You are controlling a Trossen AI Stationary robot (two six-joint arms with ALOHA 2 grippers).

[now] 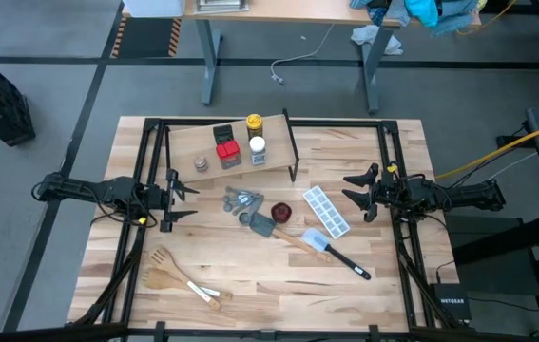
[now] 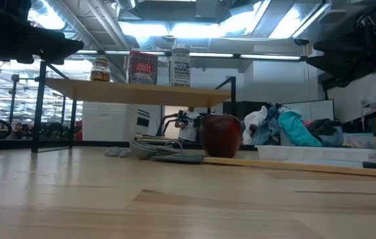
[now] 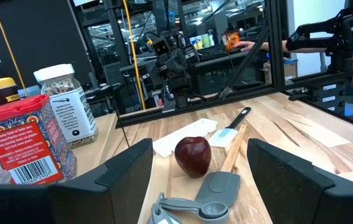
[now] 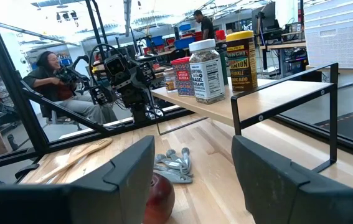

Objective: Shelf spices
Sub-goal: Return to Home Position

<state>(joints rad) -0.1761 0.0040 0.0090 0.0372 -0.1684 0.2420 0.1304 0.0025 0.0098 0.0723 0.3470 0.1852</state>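
Note:
The shelf (image 1: 236, 152), a light-wood plank on thin black legs, stands at the table's far middle. On the plank stand five spices on their bases: the yellow-capped jar (image 1: 254, 123), the white-capped jar (image 1: 258, 148), the red tin (image 1: 227, 152), the dark grey tin (image 1: 222, 134) and the tiny jar (image 1: 202, 164). My left gripper (image 1: 182, 199) is open at the table's left, level, pointing toward the middle. At the right my right gripper (image 1: 356, 191) is open and faces it. Nothing is between either pair of fingers. The right wrist view shows the white-capped jar (image 4: 206, 71) and the yellow-capped jar (image 4: 241, 61) on the shelf.
Between the grippers lie grey measuring spoons (image 1: 240, 201), a round dark-red thing (image 1: 281, 211), a grey spatula (image 1: 264, 226), a white ice tray (image 1: 327, 211) and a blue spatula (image 1: 318, 239). Wooden utensils (image 1: 169, 271) lie near left. A person (image 4: 51, 74) sits beyond the table.

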